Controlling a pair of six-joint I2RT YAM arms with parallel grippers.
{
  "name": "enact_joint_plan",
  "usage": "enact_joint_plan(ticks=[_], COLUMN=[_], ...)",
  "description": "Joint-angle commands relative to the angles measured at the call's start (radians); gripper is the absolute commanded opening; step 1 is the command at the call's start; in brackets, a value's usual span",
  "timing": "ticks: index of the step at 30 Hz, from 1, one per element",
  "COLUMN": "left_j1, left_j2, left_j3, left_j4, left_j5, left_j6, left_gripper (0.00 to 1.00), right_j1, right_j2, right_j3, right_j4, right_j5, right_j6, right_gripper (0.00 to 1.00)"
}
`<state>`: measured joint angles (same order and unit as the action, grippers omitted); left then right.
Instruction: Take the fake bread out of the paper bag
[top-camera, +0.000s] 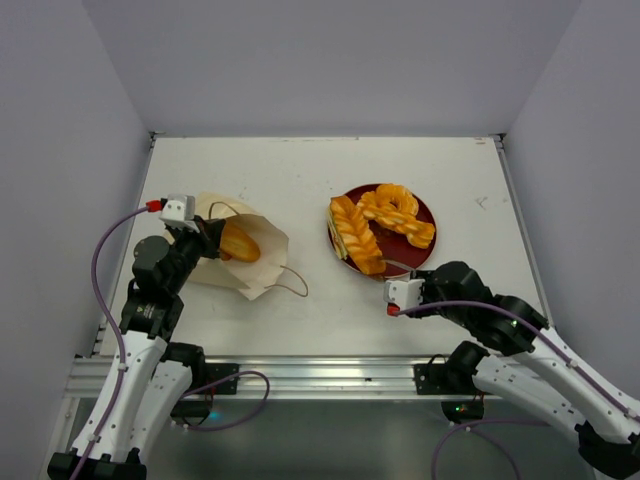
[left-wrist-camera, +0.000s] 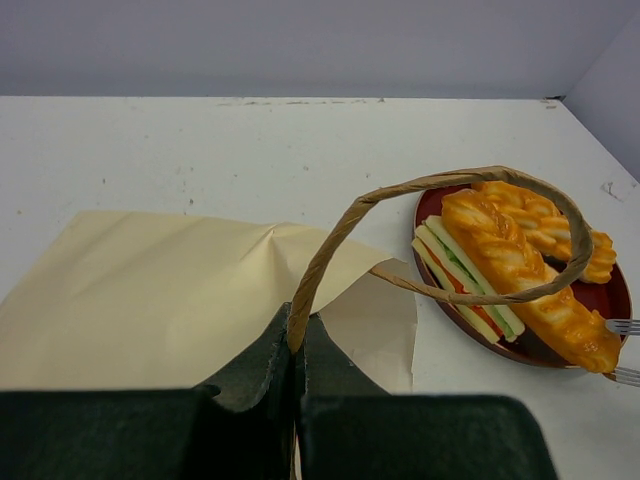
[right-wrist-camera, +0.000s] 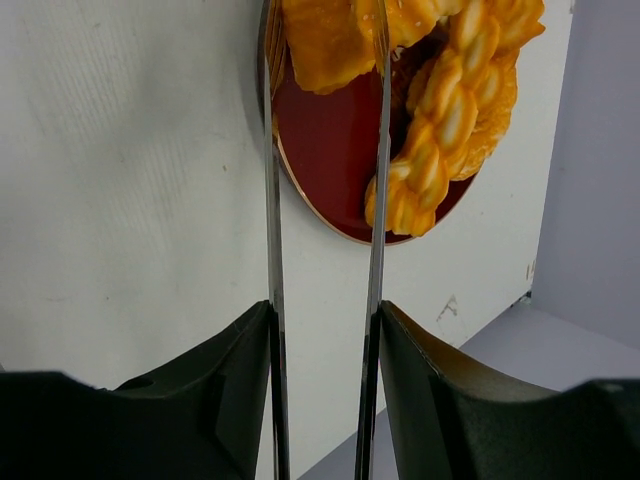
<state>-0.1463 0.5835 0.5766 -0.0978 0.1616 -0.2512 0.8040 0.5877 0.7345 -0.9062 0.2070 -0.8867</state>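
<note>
The paper bag (top-camera: 245, 262) lies on its side at the left, mouth open. One orange piece of fake bread (top-camera: 240, 243) shows inside it. My left gripper (top-camera: 207, 240) is shut on the bag's brown loop handle (left-wrist-camera: 330, 250), right at the bag's mouth. The bag also shows in the left wrist view (left-wrist-camera: 150, 300), where the piece inside is hidden. Several bread pieces lie on the red plate (top-camera: 425, 213): a long roll on a sandwich (top-camera: 355, 237) and a braided loaf (top-camera: 405, 225). My right gripper (top-camera: 398, 268), with long thin metal fingers (right-wrist-camera: 271, 200), is open and empty at the plate's near edge.
The bag's second handle (top-camera: 290, 282) trails on the table towards the plate. Grey walls close in the table on the left, back and right. In the right wrist view the fingers straddle the plate's rim (right-wrist-camera: 300, 190), beside the braided loaf (right-wrist-camera: 440, 120).
</note>
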Motion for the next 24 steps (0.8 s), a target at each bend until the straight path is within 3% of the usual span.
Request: enact_joint_plan(ticks=[1, 16, 24], left_j1=[-0.003, -0.003, -0.002], left_j2=[0.003, 0.006, 0.048], left_j3=[0.0, 0.005, 0.002], left_j4=[0.026, 0.038, 0.081], left_j5=[0.016, 0.03, 0.219], left_j6=[-0.016, -0.017, -0.005], left_gripper=[0.0, 0.0, 0.0], right_j1=[-0.003, -0.003, -0.003], right_j2=[-0.002, 0.008, 0.081], right_j3=[0.063, 0.112, 0.2], right_j4=[-0.002, -0.026, -0.043], right_j5=[-0.034, -0.164, -0.375], right_j6=[0.032, 0.083, 0.137], right_gripper=[0.49, 0.49, 0.48])
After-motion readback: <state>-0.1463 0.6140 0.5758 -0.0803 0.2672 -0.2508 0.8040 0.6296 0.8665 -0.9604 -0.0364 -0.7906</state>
